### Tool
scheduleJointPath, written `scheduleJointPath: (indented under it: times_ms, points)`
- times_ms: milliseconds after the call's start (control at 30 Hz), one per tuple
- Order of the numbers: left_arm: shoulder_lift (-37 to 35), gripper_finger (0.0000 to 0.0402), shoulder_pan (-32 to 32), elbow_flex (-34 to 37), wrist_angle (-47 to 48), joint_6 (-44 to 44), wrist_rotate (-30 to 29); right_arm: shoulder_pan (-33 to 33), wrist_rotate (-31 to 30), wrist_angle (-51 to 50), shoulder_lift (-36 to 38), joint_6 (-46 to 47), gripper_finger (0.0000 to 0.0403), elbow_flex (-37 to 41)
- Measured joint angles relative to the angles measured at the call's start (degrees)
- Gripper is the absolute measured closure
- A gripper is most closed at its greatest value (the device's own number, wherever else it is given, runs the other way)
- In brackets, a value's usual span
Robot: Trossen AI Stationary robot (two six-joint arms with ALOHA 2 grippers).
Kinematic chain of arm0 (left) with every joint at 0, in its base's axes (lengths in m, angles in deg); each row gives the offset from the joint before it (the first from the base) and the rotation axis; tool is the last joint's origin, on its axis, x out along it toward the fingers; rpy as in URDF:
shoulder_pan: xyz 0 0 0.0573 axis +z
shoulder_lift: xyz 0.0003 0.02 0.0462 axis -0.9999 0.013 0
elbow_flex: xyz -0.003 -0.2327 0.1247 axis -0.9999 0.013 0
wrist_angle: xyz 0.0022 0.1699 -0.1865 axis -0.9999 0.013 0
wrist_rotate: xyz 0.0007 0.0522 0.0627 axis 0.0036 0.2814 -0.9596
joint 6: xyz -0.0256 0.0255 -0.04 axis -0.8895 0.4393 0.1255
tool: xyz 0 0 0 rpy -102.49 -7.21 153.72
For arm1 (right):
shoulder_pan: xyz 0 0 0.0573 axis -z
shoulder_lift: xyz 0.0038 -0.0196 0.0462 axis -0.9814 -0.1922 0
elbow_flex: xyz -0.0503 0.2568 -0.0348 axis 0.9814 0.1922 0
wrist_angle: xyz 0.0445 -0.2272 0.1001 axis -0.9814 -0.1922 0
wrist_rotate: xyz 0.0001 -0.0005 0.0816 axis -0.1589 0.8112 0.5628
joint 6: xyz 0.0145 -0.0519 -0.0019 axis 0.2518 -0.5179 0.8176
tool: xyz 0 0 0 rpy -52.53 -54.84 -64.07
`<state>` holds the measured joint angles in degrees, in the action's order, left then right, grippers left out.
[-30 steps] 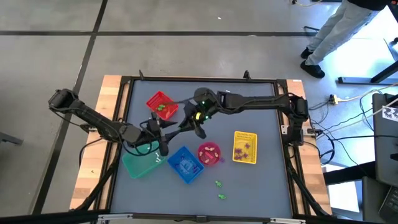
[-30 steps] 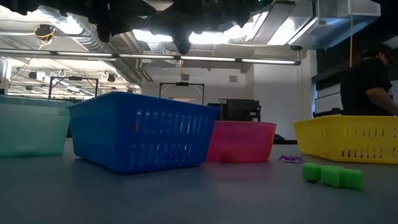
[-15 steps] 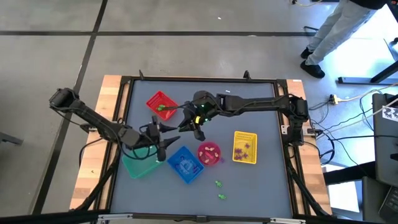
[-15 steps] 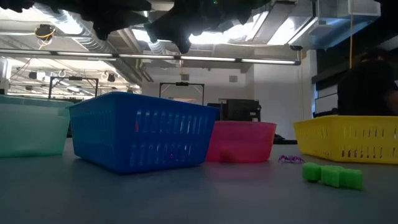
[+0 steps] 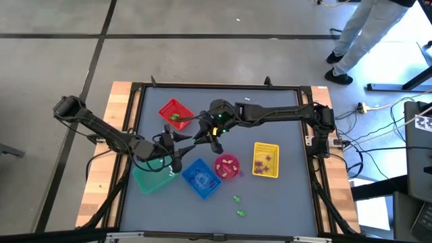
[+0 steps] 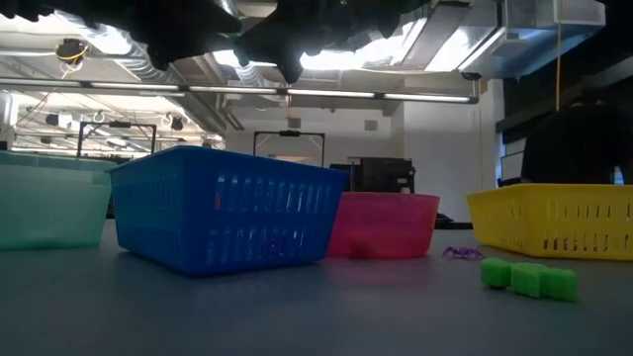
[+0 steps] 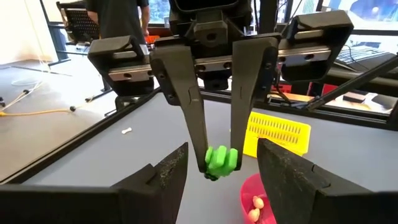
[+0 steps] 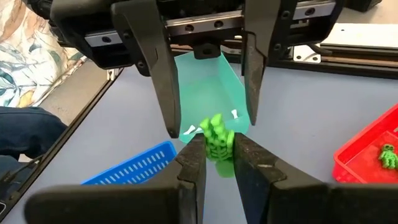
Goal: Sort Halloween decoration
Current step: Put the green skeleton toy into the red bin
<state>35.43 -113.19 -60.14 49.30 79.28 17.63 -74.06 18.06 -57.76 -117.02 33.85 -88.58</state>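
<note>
Held trinket: a bright green Halloween decoration, small and knobbly with ribbed, bony-looking detail, pinched between the fingertips of the right gripper above the table between the red basket and the blue basket.
Right gripper: clenched on that green piece; the left wrist view shows it head-on, the green lump squeezed at the very tips.
Left gripper: fingers part open, facing the right gripper just beside it, over the near edge of the teal basket.
Only the wrist views show: the pinch itself; the high view gives just two dark arms meeting.
The right wrist and high views both show: small white pieces lying in the teal basket, and a green figure in the red basket.
The low and high views both show: green pieces and a purple trinket lying on the table in front of the yellow basket.
Only the high view shows: purple pieces inside the yellow basket; the left wrist view also shows the cream pieces in the pink bowl.
Count, baskets: four — red, teal, blue, yellow.
Count, bowls: one, pink.
Count, loose green pieces on the table: two spots in the high view, near the front edge.
Person: legs and shoes beyond the table's far right corner.
</note>
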Motion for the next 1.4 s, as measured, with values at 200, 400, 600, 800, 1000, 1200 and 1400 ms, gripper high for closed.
scheduleJointPath:
  times_ms: [200,400,600,800,1000,1200,1400]
  points:
    - [0.01,0.0236,0.29,0.0,0.61,-0.13,0.53,-0.02,0.01,0.04,0.0,-0.05,0.0333,0.01]
    - [0.0,0.027,0.29,0.0,0.85,-0.13,0.57,-0.02,0.02,0.0,0.0,-0.07,0.0333,0.01]
    - [0.0,0.0305,0.29,0.02,0.87,-0.13,0.6,-0.02,0.02,-0.04,0.0,-0.09,0.0333,0.01]
    - [0.0,0.034,0.27,0.0,0.87,-0.13,0.63,0.02,0.02,-0.09,0.0,-0.1,0.0333,0.01]
    - [0.01,0.0377,0.27,0.0,0.9,-0.11,0.59,0.02,0.14,-0.22,0.0,-0.1,0.0333,0.03]
    - [0.0,0.0399,0.27,0.0,0.92,-0.11,0.55,0.02,0.22,-0.26,0.0,-0.1,0.0333,0.03]
    - [0.01,0.0399,0.27,0.0,0.92,-0.11,0.53,0.02,0.2,-0.24,0.0,-0.1,0.0333,0.05]
